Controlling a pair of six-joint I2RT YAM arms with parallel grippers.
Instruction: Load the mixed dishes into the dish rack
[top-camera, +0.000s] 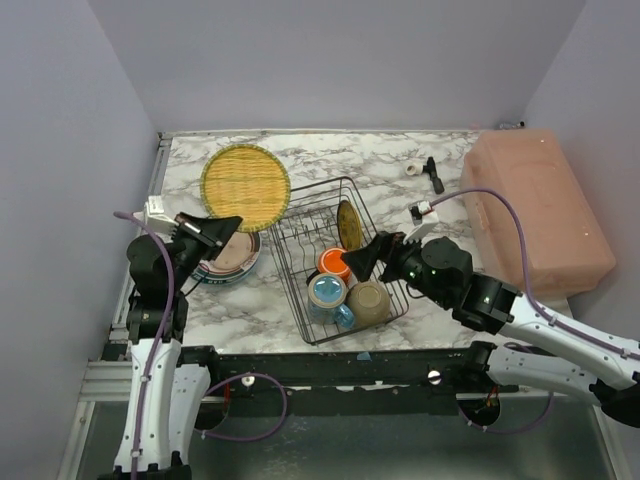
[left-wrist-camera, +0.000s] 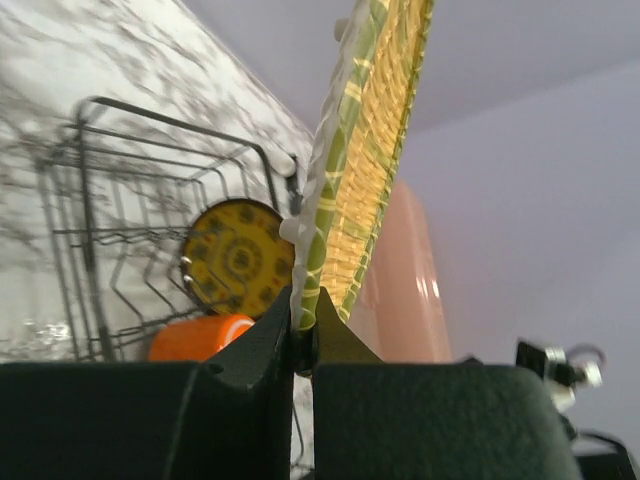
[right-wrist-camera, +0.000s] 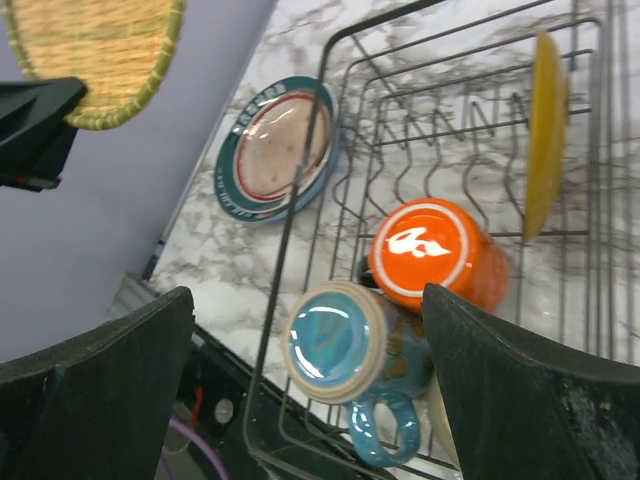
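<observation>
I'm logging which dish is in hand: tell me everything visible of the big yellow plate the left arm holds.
The large yellow plate is round, with a woven, straw-like yellow face and a green patterned rim. The jaws of the left gripper are shut on its near edge; nothing else touches it. It is held in the air, left of the dish rack and just beyond the stacked plates, face turned toward the overhead camera.

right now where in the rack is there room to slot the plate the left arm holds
Free: the dish rack's tine rows left of the small yellow plate. Crowded: its near end, with orange mug, blue mug and bowl, the open right gripper over them.
</observation>
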